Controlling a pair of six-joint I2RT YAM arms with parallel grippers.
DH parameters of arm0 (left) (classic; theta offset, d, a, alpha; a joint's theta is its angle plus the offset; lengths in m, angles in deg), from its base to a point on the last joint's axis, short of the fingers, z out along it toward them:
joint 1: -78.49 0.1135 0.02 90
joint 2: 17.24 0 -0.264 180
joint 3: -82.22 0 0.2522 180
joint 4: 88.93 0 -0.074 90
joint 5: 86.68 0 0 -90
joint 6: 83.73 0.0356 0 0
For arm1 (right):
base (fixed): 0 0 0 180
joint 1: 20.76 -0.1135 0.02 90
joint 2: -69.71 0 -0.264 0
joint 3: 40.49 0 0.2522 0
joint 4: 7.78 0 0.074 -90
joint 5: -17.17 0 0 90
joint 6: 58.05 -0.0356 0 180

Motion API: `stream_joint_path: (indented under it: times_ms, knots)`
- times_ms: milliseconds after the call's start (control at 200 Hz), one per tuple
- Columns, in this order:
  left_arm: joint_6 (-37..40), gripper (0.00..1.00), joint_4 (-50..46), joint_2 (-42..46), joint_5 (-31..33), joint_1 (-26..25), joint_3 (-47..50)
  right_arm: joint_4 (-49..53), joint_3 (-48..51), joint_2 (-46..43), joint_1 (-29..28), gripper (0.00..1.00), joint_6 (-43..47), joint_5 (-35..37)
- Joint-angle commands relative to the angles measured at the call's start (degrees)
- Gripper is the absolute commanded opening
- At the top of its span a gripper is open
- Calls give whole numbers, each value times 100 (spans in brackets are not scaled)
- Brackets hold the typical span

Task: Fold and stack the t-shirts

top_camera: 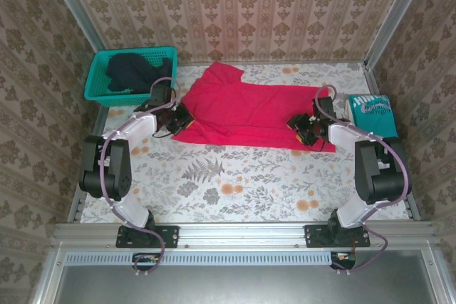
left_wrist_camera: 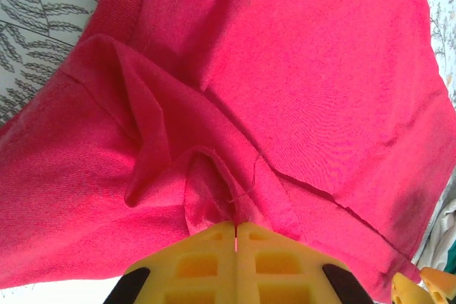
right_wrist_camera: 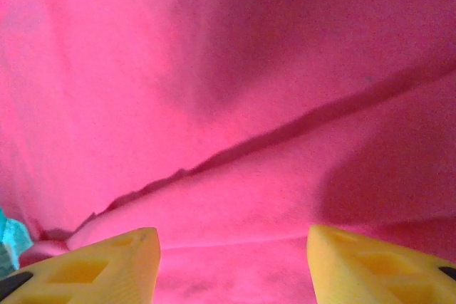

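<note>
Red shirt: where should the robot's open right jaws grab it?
Probably the red shirt at its right end, by the near edge, coming from the right. The cloth lies flat there under the open right gripper, and the left gripper pinches the opposite end.

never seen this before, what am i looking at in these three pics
It is two robot arms bolted to a table. The wide picture looks down from above; the other two come from a camera on each wrist, with yellow fingers at the bottom. A red shirt lies spread out, a teal shirt sits at the right, and a dark shirt lies in the teal basket. The left gripper is shut, pinching the red shirt; the right gripper is open over it.
</note>
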Motion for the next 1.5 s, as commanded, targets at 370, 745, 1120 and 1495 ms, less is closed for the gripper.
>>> stream_joint_path:
  times_ms: [370, 745, 1120, 1495]
  knots:
    - [50, 0, 10, 86, -63, 37, 32, -808, 84, 218, -325, 59, -1018, -534]
    - [66, 0, 15, 45, -133, 63, 42, -999, 104, 660, -375, 60, -1229, -448]
    - [39, 0, 104, 44, -176, 80, 77, -1319, 504, 386, -585, 63, -1551, -570]
    - [57, 0, 103, 97, -173, 80, 92, -712, -59, 576, -372, 62, -994, -242]
